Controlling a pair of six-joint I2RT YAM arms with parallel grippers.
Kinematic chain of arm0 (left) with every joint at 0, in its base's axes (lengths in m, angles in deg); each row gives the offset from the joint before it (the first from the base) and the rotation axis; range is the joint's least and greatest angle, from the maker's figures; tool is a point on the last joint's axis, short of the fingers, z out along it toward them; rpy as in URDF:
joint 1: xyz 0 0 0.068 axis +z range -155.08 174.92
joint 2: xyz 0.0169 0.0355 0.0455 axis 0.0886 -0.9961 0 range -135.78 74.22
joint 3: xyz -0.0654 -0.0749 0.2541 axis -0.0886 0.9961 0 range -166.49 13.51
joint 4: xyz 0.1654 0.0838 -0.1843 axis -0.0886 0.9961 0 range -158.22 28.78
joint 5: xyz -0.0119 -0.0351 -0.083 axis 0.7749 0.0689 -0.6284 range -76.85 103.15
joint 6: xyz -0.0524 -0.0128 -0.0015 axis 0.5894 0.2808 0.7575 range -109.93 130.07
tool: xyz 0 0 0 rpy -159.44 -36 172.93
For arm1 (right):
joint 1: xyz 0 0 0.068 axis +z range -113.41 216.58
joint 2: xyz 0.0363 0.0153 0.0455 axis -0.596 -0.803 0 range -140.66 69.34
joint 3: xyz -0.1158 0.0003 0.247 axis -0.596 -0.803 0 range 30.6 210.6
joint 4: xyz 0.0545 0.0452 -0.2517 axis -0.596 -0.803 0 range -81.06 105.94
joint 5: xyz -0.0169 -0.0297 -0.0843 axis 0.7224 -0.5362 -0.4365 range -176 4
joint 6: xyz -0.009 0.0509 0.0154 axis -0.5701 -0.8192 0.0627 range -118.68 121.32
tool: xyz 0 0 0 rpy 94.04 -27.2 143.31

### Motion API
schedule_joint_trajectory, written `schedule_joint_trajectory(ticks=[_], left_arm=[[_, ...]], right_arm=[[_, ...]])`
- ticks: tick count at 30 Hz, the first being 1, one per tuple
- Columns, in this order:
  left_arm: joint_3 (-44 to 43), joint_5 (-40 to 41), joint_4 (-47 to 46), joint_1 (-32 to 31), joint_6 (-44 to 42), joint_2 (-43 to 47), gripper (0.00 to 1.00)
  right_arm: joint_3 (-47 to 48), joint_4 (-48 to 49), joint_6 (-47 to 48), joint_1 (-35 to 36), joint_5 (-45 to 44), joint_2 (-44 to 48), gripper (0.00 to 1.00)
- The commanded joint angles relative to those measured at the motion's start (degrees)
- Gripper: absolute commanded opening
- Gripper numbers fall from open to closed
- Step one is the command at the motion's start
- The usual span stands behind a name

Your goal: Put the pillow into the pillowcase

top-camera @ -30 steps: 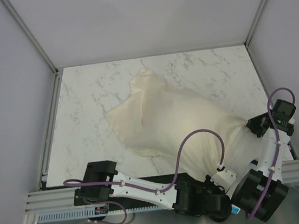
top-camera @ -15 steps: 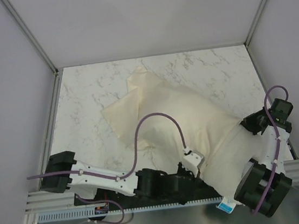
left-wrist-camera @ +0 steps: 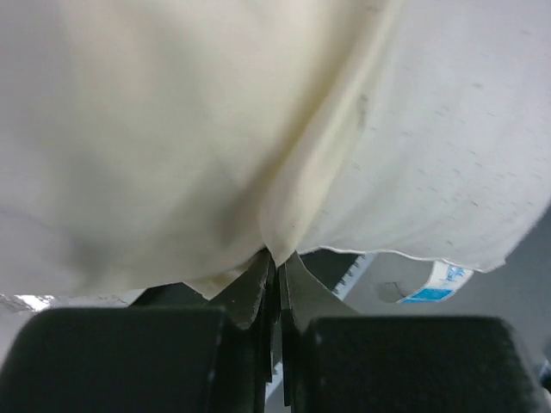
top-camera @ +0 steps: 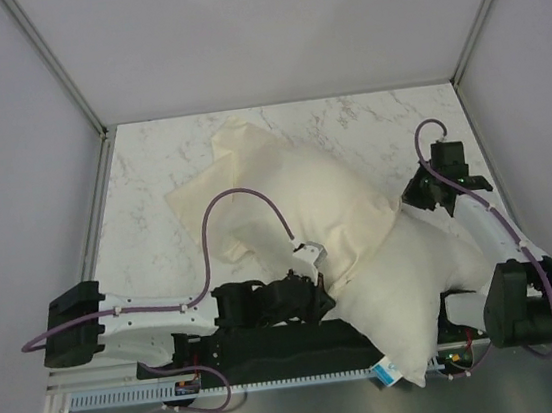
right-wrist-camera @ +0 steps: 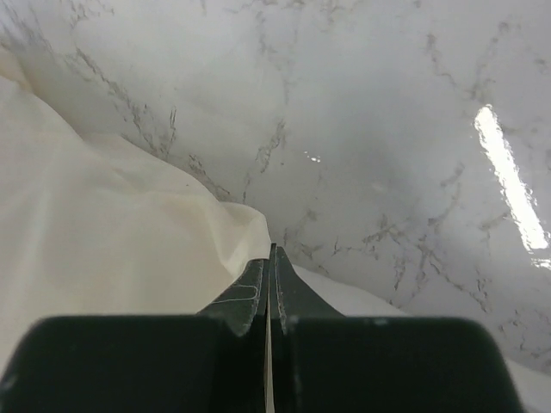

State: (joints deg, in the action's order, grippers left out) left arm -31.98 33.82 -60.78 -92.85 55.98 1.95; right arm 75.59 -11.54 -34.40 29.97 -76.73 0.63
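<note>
Plainly, the left pincer (left-wrist-camera: 274, 258) is clamped shut on a fold of the pillowcase (left-wrist-camera: 146, 129), the cream cloth bunching into a crease that runs straight down into its tips. Just to the right of that fold, the whiter, speckled skin of the pillow (left-wrist-camera: 465, 129) bulges out bare. Holding the hem at the near side of the mouth looks meant to stop the sleeve sliding off while the stuffing is worked in. Across the opening, the right pincer (right-wrist-camera: 271, 254) is also together, and it seems to nip the thin edge of the cloth at its tip, though that view is too tight to be sure how much is caught. A grip on the far side would spread the mouth between the two arms. Seen from above, the case covers the far, left part of the pillow, which lies slantwise on the marble table (top-camera: 151, 171). The near right end sticks out uncovered and reaches over the table's near edge above the arms' bases, its small blue tag (top-camera: 382, 372) at the lowest corner. By my judgement the job is about half done, with the bare end yet to be covered. Counted: two pincers, both gripping; one pillow; one pillowcase; one tag.
</note>
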Motion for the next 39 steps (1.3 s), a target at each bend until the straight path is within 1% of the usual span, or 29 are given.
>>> schedule_joint_trajectory(ticks=[1,2,4,5,8,10,12,14,16,18,19,20,21,22,23,24,25,26,27,28,29,30,31,32,33,35,36,38,39], left_arm=[[10.64,-14.14,-12.85,7.94,3.83,2.04,0.07],[11.73,-15.21,-14.81,9.53,4.01,1.61,0.07],[10.88,-13.12,-13.08,10.95,3.23,-1.10,0.06],[10.08,-12.06,-11.94,10.95,3.05,-2.25,0.06],[7.10,-11.35,-10.08,10.95,3.04,-7.86,0.06],[4.11,-11.96,-9.03,10.95,3.83,-11.65,0.06],[1.65,-12.75,-9.28,10.95,5.32,-16.49,0.04],[0.24,-14.15,-10.34,10.95,5.68,-19.56,0.02],[-2.05,-14.69,-10.61,11.21,5.59,-20.28,0.02],[-4.15,-17.75,-10.61,13.40,4.28,-18.88,0.02],[-4.68,-19.59,-10.61,14.89,3.75,-18.00,0.02],[-5.04,-24.74,-10.87,18.82,3.31,-16.86,0.02],[-5.74,-27.84,-11.13,21.38,2.44,-14.15,0.02],[-6.44,-30.83,-11.13,26.46,1.99,-13.08,0.02],[-8.97,-34.08,-10.87,29.12,1.55,-12.03,0.02],[-10.91,-39.07,-8.35,31.49,0.25,-11.15,0.02],[-13.11,-40.51,-5.97,35.43,-0.64,-11.05,0.02],[-15.65,-42.18,-1.08,36.95,-1.52,-11.05,0.02],[-20.46,-42.98,0.80,38.44,-3.18,-11.22,0.02],[-22.69,-45.95,2.12,41.51,-3.54,-11.75,0.02],[-24.45,-47.89,3.53,43.19,-3.55,-12.10,0.02],[-27.34,-50.00,3.72,45.03,-2.85,-12.37,0.02],[-28.67,-51.85,4.07,48.53,-2.32,-12.46,0.02],[-31.21,-54.65,4.25,50.22,-1.45,-12.46,0.02],[-32.45,-55.72,5.38,51.72,-1.26,-12.37,0.02],[-35.96,-58.61,6.96,55.85,-0.65,-12.02,0.02],[-36.68,-59.77,7.49,57.17,-0.12,-11.76,0.02],[-38.43,-63.88,7.50,61.56,1.97,-10.36,0.02],[-39.05,-64.95,7.50,62.97,2.60,-9.65,0.02]], right_arm=[[2.65,3.77,5.13,7.99,-8.91,-1.69,0.00],[2.30,2.71,5.31,11.24,-15.54,-2.04,0.00],[1.33,0.60,5.58,12.76,-21.03,-1.87,0.00],[-0.07,0.24,5.58,13.03,-25.93,-1.69,0.00],[-1.66,-1.69,4.10,13.29,-32.11,-2.56,0.00],[-2.62,-1.78,2.43,16.60,-32.31,-4.32,0.00],[-2.89,-1.78,1.63,19.69,-29.59,-5.73,0.00],[-2.98,-1.78,0.22,25.31,-27.66,-6.70,0.00],[-1.76,-2.13,-0.40,31.53,-24.93,-6.62,0.00],[0.26,-3.79,-0.49,34.28,-21.08,-6.27,0.00],[3.40,-4.76,-0.31,35.95,-20.01,-5.83,0.00],[5.18,-5.73,0.73,36.49,-18.70,-5.56,0.00],[7.19,-7.56,1.09,36.84,-17.03,-5.21,0.00],[11.39,-8.37,1.62,37.11,-13.97,-4.95,0.00],[13.78,-9.24,2.58,37.20,-12.37,-4.95,0.00],[16.24,-10.73,3.20,37.20,-10.88,-5.21,0.00],[21.31,-11.36,3.81,37.28,-7.55,-6.34,0.00],[24.32,-12.23,4.34,37.29,-6.48,-7.48,0.00],[27.40,-14.76,4.96,37.20,-5.77,-8.80,0.00],[33.43,-15.75,5.31,37.28,-3.94,-11.42,0.00],[36.19,-16.54,5.58,37.29,-2.96,-12.67,0.00],[41.87,-17.51,5.84,37.29,-1.73,-15.20,0.00],[45.24,-18.56,5.76,37.29,-1.11,-16.71,0.00],[48.84,-21.44,5.75,37.29,-0.93,-18.20,0.00],[56.36,-22.95,5.84,37.29,-1.10,-21.35,0.00],[63.95,-26.11,6.02,37.20,-1.80,-24.53,0.00],[71.39,-29.09,5.84,37.11,-1.63,-27.50,0.00],[78.90,-33.57,5.49,36.76,-0.58,-30.24,0.00],[85.81,-34.73,5.32,35.89,-0.14,-32.61,0.00]])
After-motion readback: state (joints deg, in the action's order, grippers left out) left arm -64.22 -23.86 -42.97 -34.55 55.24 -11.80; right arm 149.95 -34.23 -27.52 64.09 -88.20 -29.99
